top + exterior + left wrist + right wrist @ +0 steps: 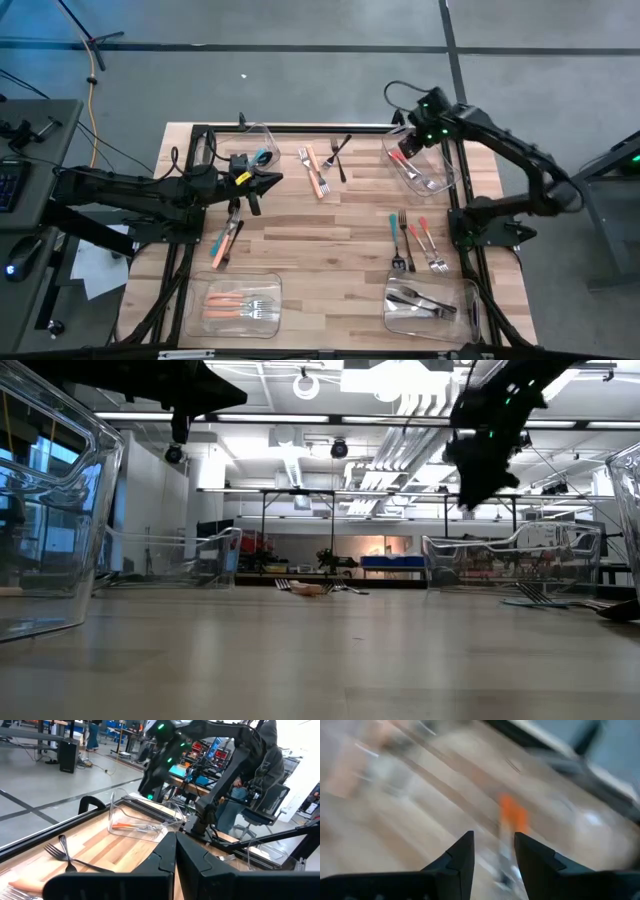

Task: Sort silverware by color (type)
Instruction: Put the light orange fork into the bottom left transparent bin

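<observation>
Right gripper: jaws apart, empty, over far right bin containing red-handled fork. Left gripper: jaws together, above counter.

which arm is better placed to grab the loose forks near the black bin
Right. The loose forks lie on the right side beside its base, and the right gripper is open over the far right bin. The left gripper is shut, farther off.
</observation>
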